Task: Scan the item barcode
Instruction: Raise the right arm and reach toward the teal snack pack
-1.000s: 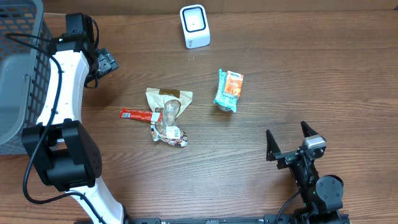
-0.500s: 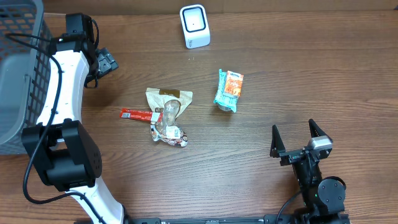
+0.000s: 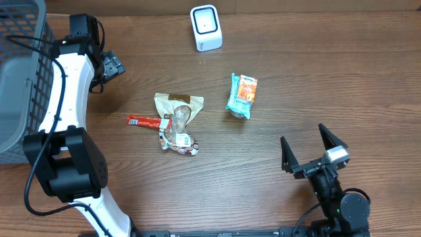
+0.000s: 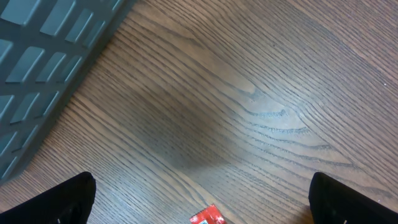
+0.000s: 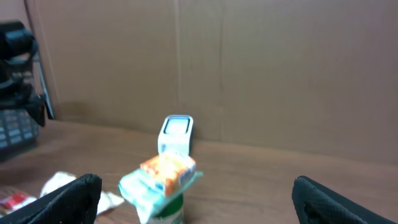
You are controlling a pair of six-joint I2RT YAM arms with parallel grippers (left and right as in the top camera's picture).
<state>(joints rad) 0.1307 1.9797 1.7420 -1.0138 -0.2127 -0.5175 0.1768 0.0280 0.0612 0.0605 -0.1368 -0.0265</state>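
Snack packet [image 3: 242, 95] lies mid-table, a bit right of center, long side running front to back, orange end toward the back. Scanner [image 3: 206, 27] stands further back and left, with bare wood between them. Left of the packet is a heap of wrappers [image 3: 176, 122] with a red bar [image 3: 145, 120] sticking out. Basket [image 3: 20, 79] hugs the left edge. Left gripper [image 3: 113, 66] hangs beside it, spread wide, empty. Right gripper [image 3: 304, 148] is spread wide and empty too, near the front edge.
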